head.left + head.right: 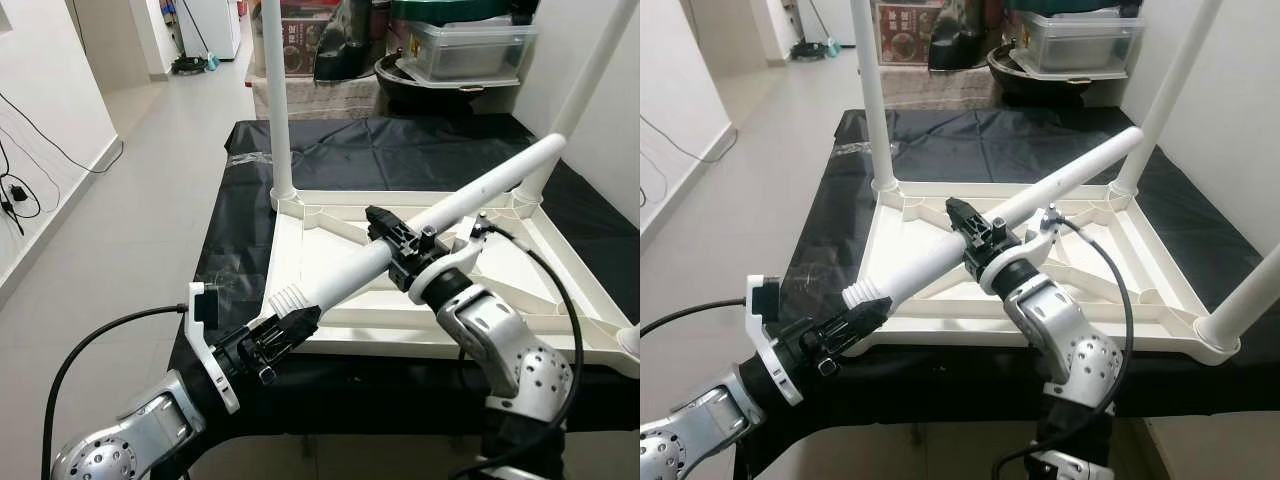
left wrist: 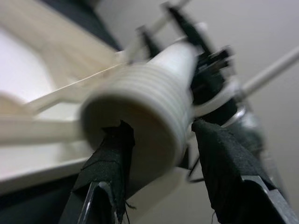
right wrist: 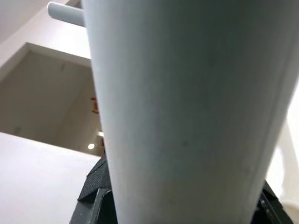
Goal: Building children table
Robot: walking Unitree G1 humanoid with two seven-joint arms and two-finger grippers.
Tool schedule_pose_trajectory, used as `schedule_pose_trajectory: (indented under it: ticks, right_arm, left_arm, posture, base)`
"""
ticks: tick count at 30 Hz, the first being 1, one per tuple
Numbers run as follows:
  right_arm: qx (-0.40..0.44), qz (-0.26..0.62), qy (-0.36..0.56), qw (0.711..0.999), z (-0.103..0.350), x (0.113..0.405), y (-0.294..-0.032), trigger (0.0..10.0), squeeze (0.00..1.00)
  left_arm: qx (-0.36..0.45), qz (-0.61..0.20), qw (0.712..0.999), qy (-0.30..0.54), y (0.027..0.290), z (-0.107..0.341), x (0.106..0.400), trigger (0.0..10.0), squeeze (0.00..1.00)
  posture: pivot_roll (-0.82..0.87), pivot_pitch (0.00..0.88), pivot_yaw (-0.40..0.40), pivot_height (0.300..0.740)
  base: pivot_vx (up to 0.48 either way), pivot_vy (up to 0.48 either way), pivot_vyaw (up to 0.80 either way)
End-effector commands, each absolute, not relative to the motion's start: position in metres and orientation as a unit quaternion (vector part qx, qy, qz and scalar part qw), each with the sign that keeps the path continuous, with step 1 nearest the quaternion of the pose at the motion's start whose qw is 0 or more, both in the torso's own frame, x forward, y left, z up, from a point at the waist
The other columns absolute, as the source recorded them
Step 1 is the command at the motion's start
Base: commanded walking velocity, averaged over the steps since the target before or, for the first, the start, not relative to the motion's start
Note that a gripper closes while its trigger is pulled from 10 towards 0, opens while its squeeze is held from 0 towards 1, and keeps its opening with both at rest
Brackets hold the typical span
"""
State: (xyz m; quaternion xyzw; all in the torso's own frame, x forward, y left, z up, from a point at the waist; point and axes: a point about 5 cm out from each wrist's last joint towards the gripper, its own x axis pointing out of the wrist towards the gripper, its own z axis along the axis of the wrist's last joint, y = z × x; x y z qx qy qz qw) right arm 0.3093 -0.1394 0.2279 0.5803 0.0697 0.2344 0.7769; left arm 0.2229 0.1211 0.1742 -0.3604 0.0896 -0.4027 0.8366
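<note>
The left wrist view is soft with blur, and the right wrist view is so close to the white table leg (image 1: 420,232) that little else can be made out there; the upright legs run out of the top of the head views. The loose leg is held in the air over the upturned white tabletop (image 1: 560,290), slanting from its ribbed threaded end, low and near the robot's left, up and away to the right toward the far right corner. The left gripper (image 1: 285,333) is open at that threaded end, a black finger (image 2: 110,163) on either side of its rim. The right gripper (image 1: 392,237) is clamped around the shaft about midway. The tabletop lies on a black-covered table (image 1: 245,200), its near edge close to the table's near edge; open tiled floor (image 1: 130,200) stretches to the left.
</note>
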Motion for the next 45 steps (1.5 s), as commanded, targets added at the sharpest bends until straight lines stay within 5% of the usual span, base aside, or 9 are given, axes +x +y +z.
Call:
schedule_pose_trajectory:
  ticks: [1, 2, 3, 6, 9, 15, 37, 45]
  right_arm:
    - [0.585, 0.254, 0.018, 0.77, 0.246, 0.312, -0.141, 2.9, 0.0]
    - [0.57, 0.243, 0.013, 0.785, 0.247, 0.315, -0.145, 10.0, 0.0]
    - [0.57, 0.243, 0.013, 0.785, 0.247, 0.315, -0.145, 10.0, 0.0]
    - [0.468, 0.189, -0.024, 0.863, 0.253, 0.327, -0.16, 10.0, 0.0]
    - [0.379, 0.194, -0.061, 0.903, 0.264, 0.33, -0.157, 10.0, 0.0]
    - [0.235, 0.202, -0.099, 0.946, 0.27, 0.333, -0.139, 10.0, 0.0]
    - [0.194, 0.219, -0.13, 0.947, 0.263, 0.335, -0.117, 10.0, 0.0]
    - [0.186, 0.269, -0.122, 0.937, 0.26, 0.333, -0.109, 10.0, 0.0]
  left_arm:
    - [-0.351, -0.385, 0.84, 0.153, 0.117, 0.153, 0.22, 10.0, 0.0]
    - [-0.347, -0.376, 0.845, 0.157, 0.116, 0.151, 0.219, 10.0, 0.0]
    - [-0.347, -0.376, 0.845, 0.157, 0.116, 0.151, 0.219, 10.0, 0.0]
    - [-0.32, -0.349, 0.865, 0.167, 0.111, 0.144, 0.215, 10.0, 0.0]
    - [-0.294, -0.339, 0.877, 0.17, 0.105, 0.142, 0.212, 10.0, 0.0]
    - [-0.253, -0.321, 0.898, 0.162, 0.097, 0.141, 0.21, 10.0, 0.0]
    - [-0.153, -0.294, 0.932, 0.144, 0.086, 0.133, 0.194, 10.0, 0.0]
    - [-0.15, -0.284, 0.936, 0.142, 0.084, 0.132, 0.189, 10.0, 0.0]
  posture:
    - [0.03, 0.074, -0.03, 0.74]
    - [0.03, 0.074, -0.03, 0.74]
    - [0.03, 0.074, -0.03, 0.74]
    - [0.04, 0.073, -0.034, 0.74]
    - [0.04, 0.079, -0.036, 0.74]
    - [0.04, 0.086, -0.039, 0.74]
    - [0.05, 0.072, -0.052, 0.74]
    - [0.05, 0.078, -0.058, 0.74]
  base:
    - [0.0, 0.0, 0.0]
    - [0.0, 0.0, 0.0]
    - [0.0, 0.0, 0.0]
    - [0.0, 0.0, 0.0]
    - [0.0, 0.0, 0.0]
    - [0.0, 0.0, 0.2]
    - [0.0, 0.0, 0.8]
    - [0.0, 0.0, 0.0]
